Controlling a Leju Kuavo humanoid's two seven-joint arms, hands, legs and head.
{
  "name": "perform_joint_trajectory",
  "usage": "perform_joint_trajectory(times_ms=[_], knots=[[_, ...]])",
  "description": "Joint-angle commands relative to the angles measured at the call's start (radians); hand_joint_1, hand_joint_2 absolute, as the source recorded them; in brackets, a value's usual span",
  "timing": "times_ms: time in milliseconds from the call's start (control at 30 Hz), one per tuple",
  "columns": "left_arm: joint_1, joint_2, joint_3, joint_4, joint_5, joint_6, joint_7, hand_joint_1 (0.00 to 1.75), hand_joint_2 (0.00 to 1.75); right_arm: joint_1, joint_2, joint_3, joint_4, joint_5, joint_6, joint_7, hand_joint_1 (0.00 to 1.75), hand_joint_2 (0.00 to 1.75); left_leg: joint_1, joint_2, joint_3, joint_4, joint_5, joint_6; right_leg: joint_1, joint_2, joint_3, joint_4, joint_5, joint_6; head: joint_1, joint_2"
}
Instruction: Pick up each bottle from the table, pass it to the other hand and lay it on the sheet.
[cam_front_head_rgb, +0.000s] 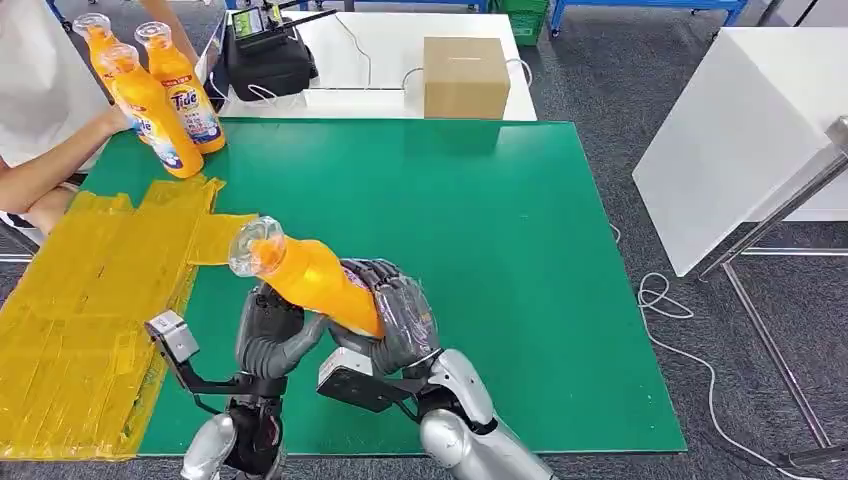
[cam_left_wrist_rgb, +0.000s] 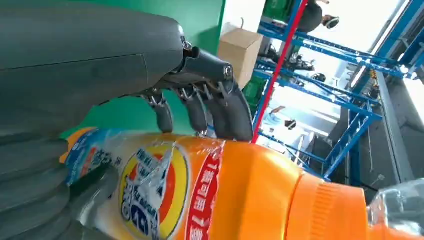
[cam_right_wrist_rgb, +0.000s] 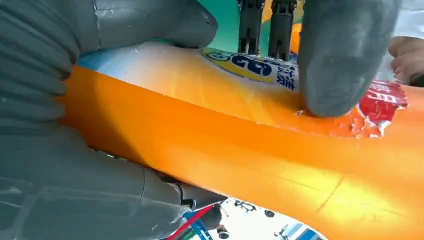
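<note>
An orange Tide bottle (cam_front_head_rgb: 310, 277) with a clear cap is held tilted above the green mat (cam_front_head_rgb: 500, 250), cap toward the yellow sheet (cam_front_head_rgb: 80, 300). My right hand (cam_front_head_rgb: 397, 312) grips its lower body; its thumb (cam_right_wrist_rgb: 345, 55) presses on the label. My left hand (cam_front_head_rgb: 272, 335) is closed round the bottle (cam_left_wrist_rgb: 240, 195) from the other side, fingertips (cam_left_wrist_rgb: 227, 120) on its surface. Three more orange bottles (cam_front_head_rgb: 155, 115) stand at the far left corner, with a person's hand (cam_front_head_rgb: 112, 120) on one.
The sheet covers the mat's left side and hangs over the table edge. A cardboard box (cam_front_head_rgb: 465, 77) and a black device (cam_front_head_rgb: 265, 60) sit on the white table beyond. A white table (cam_front_head_rgb: 740, 130) and cables (cam_front_head_rgb: 670, 310) lie to the right.
</note>
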Motion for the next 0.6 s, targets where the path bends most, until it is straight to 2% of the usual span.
perform_joint_trajectory(times_ms=[33,133,267,367,600], knots=[[-0.084,-0.014,0.027,0.003,0.012,-0.011,0.017,0.0,1.75,0.016,-0.018,0.07,0.123,0.023,-0.001,-0.01,1.75,1.75,0.001,-0.004,0.004,-0.001,-0.001,-0.002,0.0,-0.004,0.006,-0.002,-0.002,0.0,0.0,0.0],[-0.085,-0.013,0.019,0.009,0.01,-0.01,0.02,0.0,1.75,0.016,-0.017,0.068,0.126,0.029,-0.007,-0.004,1.75,1.75,0.001,-0.003,0.003,-0.001,-0.001,-0.002,0.001,-0.004,0.005,-0.001,-0.002,0.0,0.0,0.0],[-0.092,-0.011,0.014,0.025,0.008,-0.006,0.033,0.0,1.75,0.014,-0.017,0.073,0.134,0.051,-0.021,0.004,1.75,1.75,0.0,-0.005,0.01,-0.002,-0.003,-0.004,0.0,-0.006,0.012,-0.002,-0.004,-0.001,0.0,0.0],[-0.103,-0.008,0.01,0.05,0.011,-0.011,0.052,0.0,1.75,0.009,-0.014,0.084,0.141,0.075,-0.037,0.005,1.75,1.75,0.0,-0.001,0.003,-0.001,-0.001,-0.001,0.0,-0.001,0.004,-0.001,-0.001,0.0,0.0,0.0],[-0.135,0.002,-0.01,0.114,0.015,-0.034,0.096,0.0,1.75,-0.003,-0.007,0.096,0.151,0.097,-0.059,0.007,1.75,1.75,0.0,-0.002,0.004,-0.001,-0.001,-0.002,0.0,-0.002,0.006,-0.001,-0.002,0.0,0.0,0.0]])
